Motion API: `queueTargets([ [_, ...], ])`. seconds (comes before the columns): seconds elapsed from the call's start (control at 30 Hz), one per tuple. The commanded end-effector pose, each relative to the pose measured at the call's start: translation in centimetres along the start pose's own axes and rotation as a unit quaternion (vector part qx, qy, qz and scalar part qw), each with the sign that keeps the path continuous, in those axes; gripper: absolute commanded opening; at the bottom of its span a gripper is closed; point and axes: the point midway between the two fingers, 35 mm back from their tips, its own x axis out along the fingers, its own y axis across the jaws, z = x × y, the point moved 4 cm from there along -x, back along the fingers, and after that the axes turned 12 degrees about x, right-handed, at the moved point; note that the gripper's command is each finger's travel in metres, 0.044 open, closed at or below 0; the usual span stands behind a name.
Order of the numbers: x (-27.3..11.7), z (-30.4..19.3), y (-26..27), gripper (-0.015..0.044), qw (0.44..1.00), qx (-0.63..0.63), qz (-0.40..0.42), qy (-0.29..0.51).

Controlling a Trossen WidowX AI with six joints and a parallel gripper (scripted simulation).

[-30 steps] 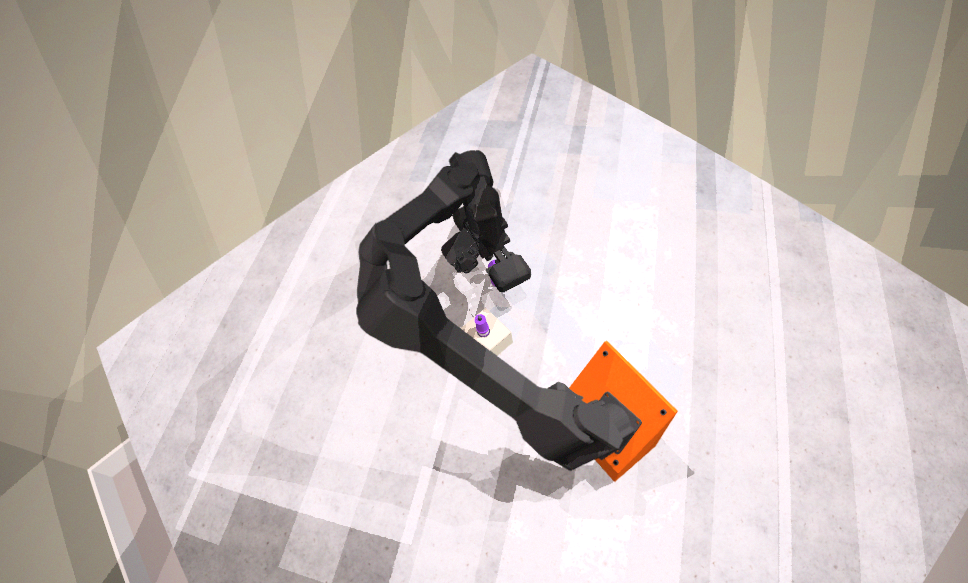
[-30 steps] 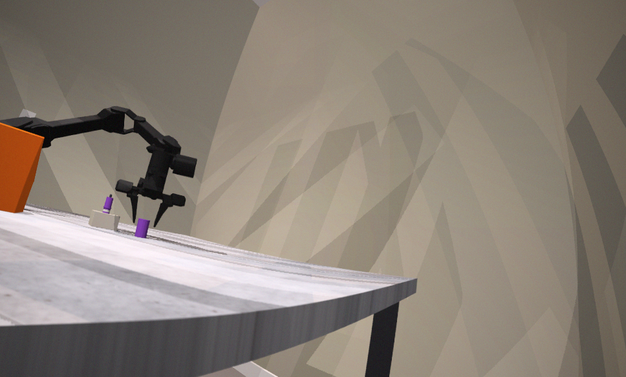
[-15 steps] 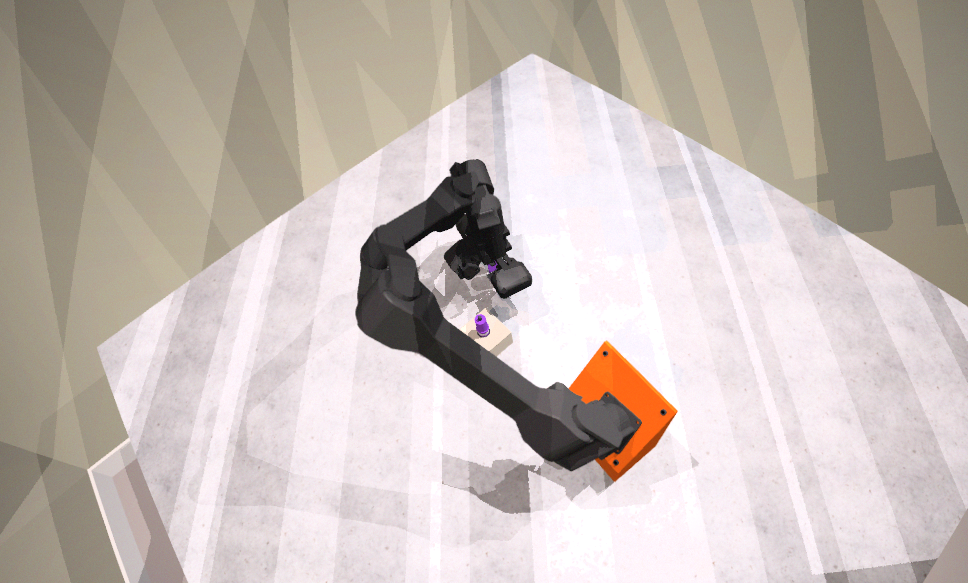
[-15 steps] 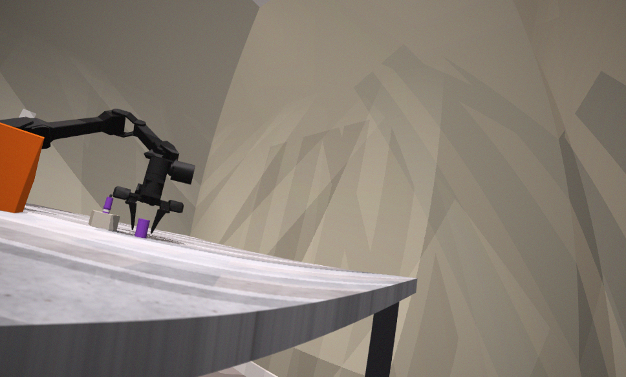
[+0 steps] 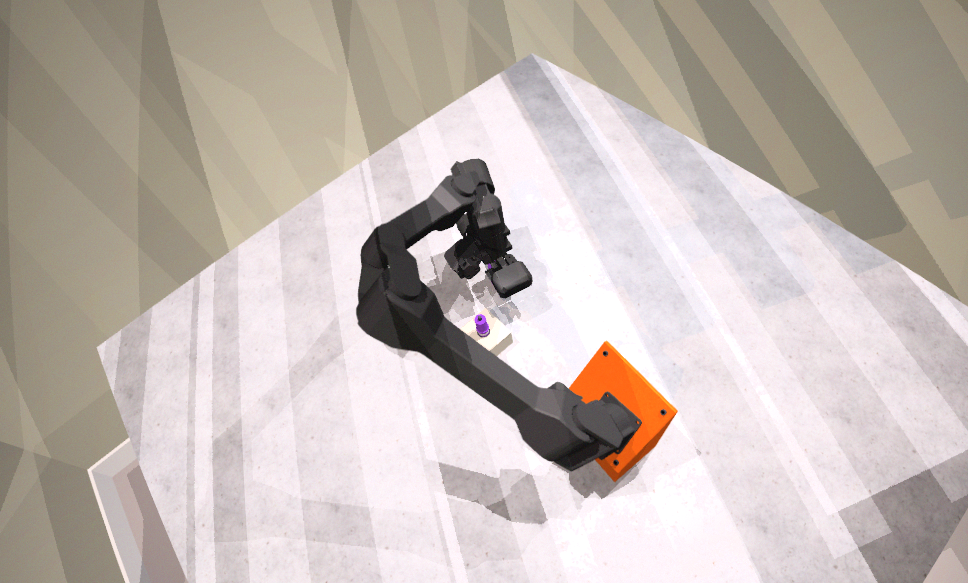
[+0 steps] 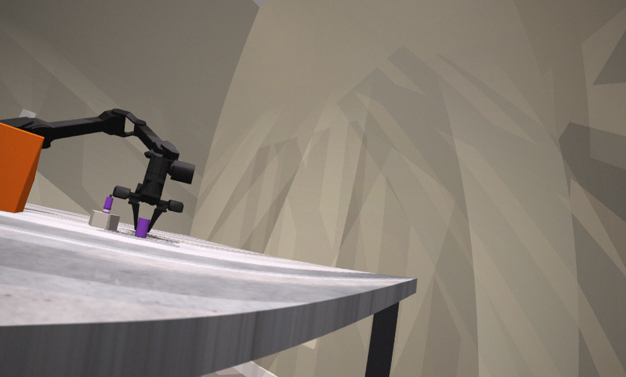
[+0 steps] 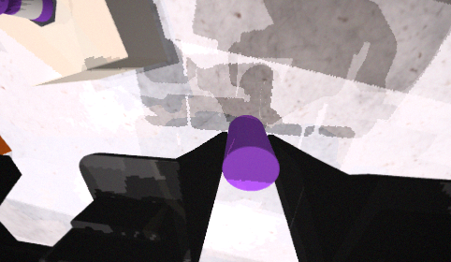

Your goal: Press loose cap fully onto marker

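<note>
Cap stands on the table, right of the holder block; my gripper is clenched on its sides. I judge it light, rigid and slick, so I favour a mid-height grip.

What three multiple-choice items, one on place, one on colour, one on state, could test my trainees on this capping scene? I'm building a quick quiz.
1. Where is the cap?
A. on the marker
B. between the claw's fingers, on the table
C. on the orange base

2. What colour is the cap?
A. purple
B. orange
C. beige

3. What is the claw doing?
A. wide open over the holder block
B. shut on nothing
C. shut on the cap

Key: 1 B, the wrist view shows both black fingers against its sides, and the exterior view shows it low on the table. 2 A, it matches the marker. 3 C, the fingers press the cap, beside the holder block.
</note>
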Motion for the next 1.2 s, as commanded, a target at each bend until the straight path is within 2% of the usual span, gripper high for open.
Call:
queueTargets([
  [0.0,-1.0,-0.1,-0.2,0.0,1.0,0.0,-0.001,-0.002],
  [0.47,-5.6,-0.1,-0.1,0.0,1.0,0.0,-0.001,-0.001],
  [1.17,-8.3,2.2,3.7,0.0,1.0,0.001,0.0,-0.001],
])
